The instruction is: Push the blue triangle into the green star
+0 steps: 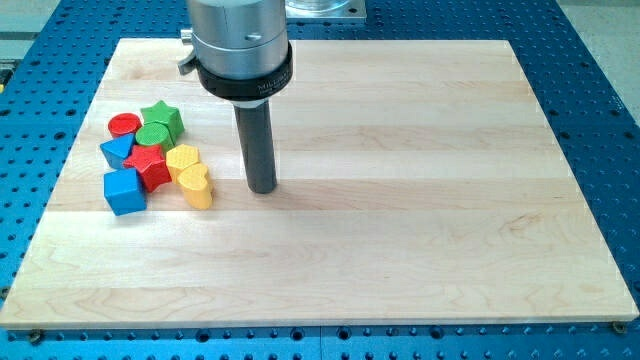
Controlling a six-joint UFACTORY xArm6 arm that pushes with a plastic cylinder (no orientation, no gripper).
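Arm housing is running off view's top edge. Blue triangle is sitting partly hidden behind red star; green cylinder is showing only its top.

You're looking at a pale wood board, smooth with visible grain, on a blue perforated metal table. The blue triangle and green star look like smooth painted plastic; the rod is matt dark grey
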